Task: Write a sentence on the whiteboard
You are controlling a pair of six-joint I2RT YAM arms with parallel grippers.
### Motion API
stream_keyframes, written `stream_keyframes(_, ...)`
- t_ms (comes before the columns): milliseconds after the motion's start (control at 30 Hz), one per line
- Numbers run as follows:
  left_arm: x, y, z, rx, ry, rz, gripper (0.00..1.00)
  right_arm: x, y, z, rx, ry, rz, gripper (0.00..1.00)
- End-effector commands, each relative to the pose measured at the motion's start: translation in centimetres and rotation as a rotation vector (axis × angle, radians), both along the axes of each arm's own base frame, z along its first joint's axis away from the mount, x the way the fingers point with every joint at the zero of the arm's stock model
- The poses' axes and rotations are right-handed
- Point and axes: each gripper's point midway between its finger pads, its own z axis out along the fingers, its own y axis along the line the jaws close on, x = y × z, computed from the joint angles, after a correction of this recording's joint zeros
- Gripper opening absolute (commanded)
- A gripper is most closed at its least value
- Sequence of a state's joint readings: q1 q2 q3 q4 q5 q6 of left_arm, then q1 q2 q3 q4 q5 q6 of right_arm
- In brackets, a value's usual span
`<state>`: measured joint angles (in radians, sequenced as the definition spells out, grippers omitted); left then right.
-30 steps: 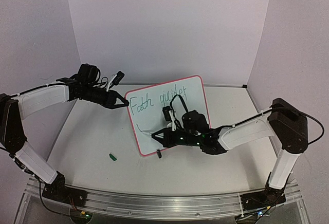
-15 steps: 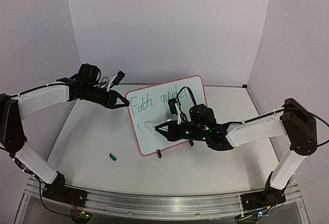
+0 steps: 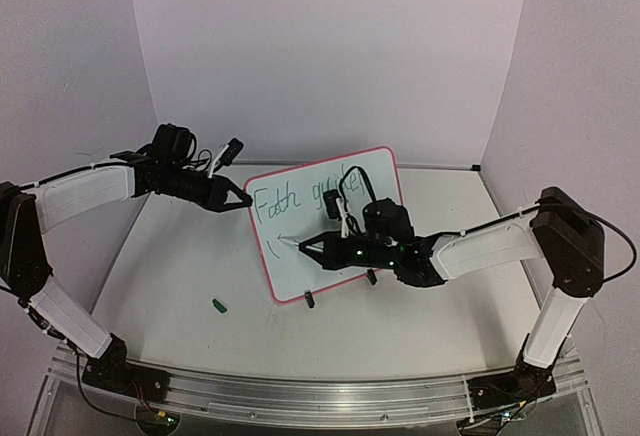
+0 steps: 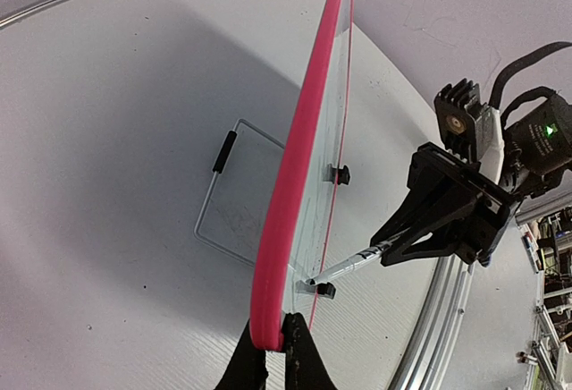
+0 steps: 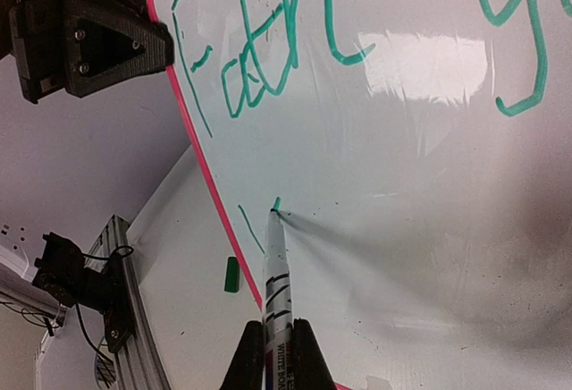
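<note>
The whiteboard (image 3: 285,271) stands upright on the counter (image 3: 180,276), its left rim pinched by the left claw (image 3: 240,199). The right claw (image 5: 273,345) pinches a marker (image 5: 275,274) whose long axis points at the whiteboard's face, tip touching just under the green writing (image 5: 259,59). The second line probably runs rightward from there.

**Two arms on the aluminium base rail (image 3: 300,391).** Left arm (image 3: 85,194) and right arm (image 3: 480,251): the long links wear smooth white shells, and the joint housings are black and boxy. Towards the ends far from the rail, thin black cables (image 3: 215,156) loop over each wrist. Left gripper (image 3: 245,201): a black wedge-shaped block with small round screws (image 5: 134,46). Right gripper (image 3: 303,247): a black angular wedge with a green indicator light (image 4: 547,129) and a finned black block (image 4: 458,113).
</note>
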<state>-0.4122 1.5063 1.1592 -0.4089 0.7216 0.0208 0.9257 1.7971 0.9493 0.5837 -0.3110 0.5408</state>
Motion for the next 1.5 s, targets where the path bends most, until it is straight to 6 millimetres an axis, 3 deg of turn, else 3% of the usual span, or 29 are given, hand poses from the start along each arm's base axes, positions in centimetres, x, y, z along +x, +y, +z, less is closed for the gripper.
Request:
stream_keyframes(0, -2.4, 0.2, -5.5, 0.161, 0.103, -0.048, 0.00, 0.1, 0.1, -0.2, 0.013, 0.008, 0.000, 0.00)
stream_keyframes(300, -2.4, 0.1, -5.6, 0.162, 0.106, -0.050, 0.00, -1.1, -0.6, -2.7, -0.001, 0.078, 0.016, 0.00)
stream_keyframes(700, -2.4, 0.0, -5.7, 0.164, 0.107, -0.052, 0.00, -4.0, 1.1, -5.9, -0.030, 0.161, 0.100, 0.00)
stream_keyframes(800, -2.4, 0.0, -5.8, 0.166, 0.108, -0.052, 0.00, -4.5, 1.7, -5.2, -0.013, 0.156, 0.125, 0.00)
stream_keyframes(933, -2.4, 0.0, -5.8, 0.166, 0.107, -0.052, 0.00, -4.8, 1.8, -2.3, 0.032, 0.111, 0.143, 0.00)
stream_keyframes(1167, -2.4, 0.0, -5.8, 0.166, 0.108, -0.053, 0.00, -3.7, -0.2, 2.5, 0.089, 0.023, 0.055, 0.00)
stream_keyframes(1300, -2.4, 0.0, -5.8, 0.166, 0.110, -0.054, 0.00, -2.2, -1.2, 2.7, 0.089, 0.015, 0.015, 0.00)
stream_keyframes(1467, -2.4, 0.0, -5.8, 0.169, 0.107, -0.054, 0.00, -1.0, -1.2, 1.5, 0.074, 0.034, 0.007, 0.00)
